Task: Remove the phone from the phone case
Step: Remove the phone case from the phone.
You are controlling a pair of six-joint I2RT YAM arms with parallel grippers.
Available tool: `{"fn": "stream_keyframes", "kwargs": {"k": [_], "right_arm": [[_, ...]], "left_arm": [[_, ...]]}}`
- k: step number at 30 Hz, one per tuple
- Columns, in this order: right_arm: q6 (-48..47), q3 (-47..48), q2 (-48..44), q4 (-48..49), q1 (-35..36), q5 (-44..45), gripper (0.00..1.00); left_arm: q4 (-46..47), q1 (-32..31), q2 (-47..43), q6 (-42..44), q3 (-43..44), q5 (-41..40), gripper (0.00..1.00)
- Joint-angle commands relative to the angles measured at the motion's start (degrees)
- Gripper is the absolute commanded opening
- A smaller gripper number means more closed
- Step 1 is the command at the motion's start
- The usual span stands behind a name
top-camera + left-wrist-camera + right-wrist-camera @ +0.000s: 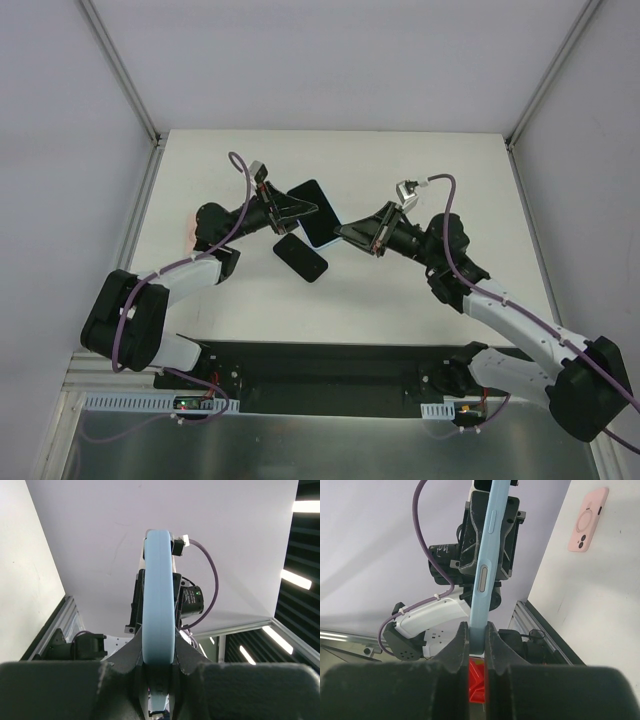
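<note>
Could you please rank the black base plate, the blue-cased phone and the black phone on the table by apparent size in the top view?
1. The black base plate, clearly largest.
2. The blue-cased phone.
3. The black phone. The blue-cased one is lifted nearer the camera, so it looks larger.

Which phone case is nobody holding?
The pink phone case: it lies flat on the table, untouched, while the light blue case is pinched on edge between the left tool and the right tool.

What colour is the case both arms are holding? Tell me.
Light blue case; clearest in the left wrist view.
</note>
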Motion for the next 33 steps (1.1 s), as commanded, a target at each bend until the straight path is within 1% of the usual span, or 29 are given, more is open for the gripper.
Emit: {"fn": "stream_keyframes", "kwargs": {"k": [1, 4, 5, 6, 8, 9, 14, 18, 23, 27, 30, 33], "right_arm": [[-0.70, 0.28, 0.06, 10.38, 0.27, 0.09, 0.01], [-0.43, -0.43, 0.15, 16.97, 0.27, -0.52, 0.02], [-0.43, -0.34, 0.24, 18.64, 0.27, -1.05, 0.01], [-0.43, -0.08, 0.32, 22.39, 0.45, -1.57, 0.01], [-0.26, 1.23, 0.85, 25.67, 0.62, -3.16, 0.01], [-0.17, 1.76, 1.11, 28.64, 0.97, -3.68, 0.01], [1.23, 4.84, 4.10, 36.13, 2.56, -6.50, 0.01], [4.48, 6.25, 7.09, 45.60, 3.17, -6.59, 0.01], [5.98, 9.67, 10.86, 49.67, 3.35, -7.20, 0.01], [5.89, 13.10, 12.89, 53.62, 3.44, -9.31, 0.01], [6.07, 16.53, 15.00, 57.05, 3.44, -12.56, 0.01], [5.63, 20.30, 16.84, 56.97, 3.44, -16.16, 0.01]], "left_arm": [[11.57, -0.01, -0.71, -3.73, 2.15, -0.09, 0.00], [15.87, 0.42, 2.09, -6.72, 1.36, -0.09, 0.00], [17.19, 0.43, 4.19, -7.24, 0.92, -0.09, 0.00], [19.81, 0.43, 5.43, -8.47, 0.75, -0.09, 0.00], [23.78, 0.34, 9.02, -10.23, 0.22, -0.71, 0.00], [24.40, 0.34, 9.92, -10.76, 0.30, -0.71, 0.00], [24.41, 0.34, 11.94, -9.36, 1.00, -0.36, 0.00], [24.50, 0.34, 12.30, -9.44, 2.32, -0.79, 0.00], [24.41, 0.34, 12.21, -11.64, 5.22, -1.32, 0.00], [24.41, 0.16, 11.68, -16.99, 7.51, -2.28, 0.00], [24.50, -0.28, 10.46, -19.28, 8.56, -2.99, 0.00], [24.41, -0.45, 9.14, -20.34, 9.01, -3.69, 0.00]]}}
